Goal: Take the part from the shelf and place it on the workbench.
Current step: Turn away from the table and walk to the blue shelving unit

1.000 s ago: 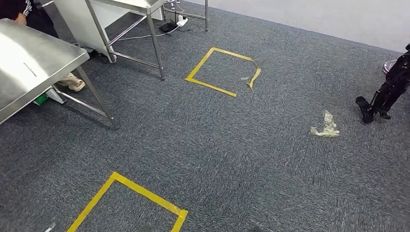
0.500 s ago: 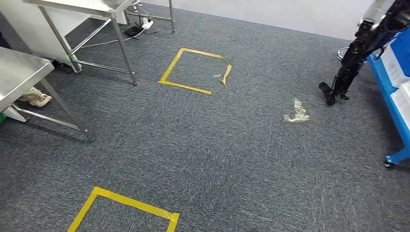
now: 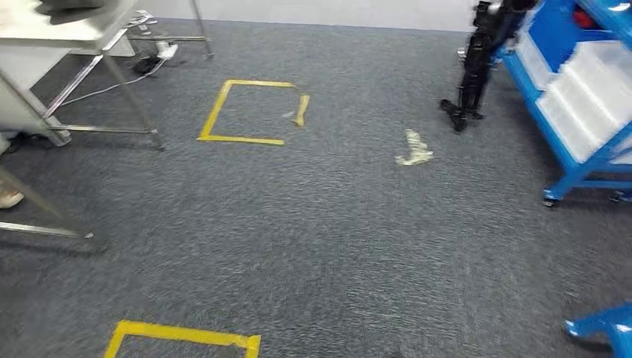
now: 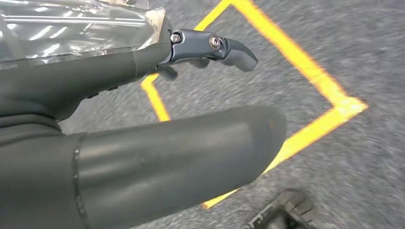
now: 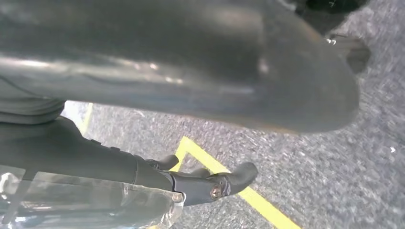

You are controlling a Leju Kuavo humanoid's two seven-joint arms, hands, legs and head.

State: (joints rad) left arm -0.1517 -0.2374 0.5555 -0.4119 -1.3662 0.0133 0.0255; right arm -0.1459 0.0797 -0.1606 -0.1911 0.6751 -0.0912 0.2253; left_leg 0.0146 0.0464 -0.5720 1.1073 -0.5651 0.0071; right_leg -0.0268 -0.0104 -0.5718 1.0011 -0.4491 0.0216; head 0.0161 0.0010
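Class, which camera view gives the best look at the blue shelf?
The head view: the blue shelf stands at the right with pale bins. The wrist views look at grey carpet, yellow tape and each robot hand instead.

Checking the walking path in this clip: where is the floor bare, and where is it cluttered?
Bare carpet spans the middle, between the far tape square and the near tape square. Crowded at right: blue shelf, black stand, crumpled scrap. Steel table legs crowd the left.
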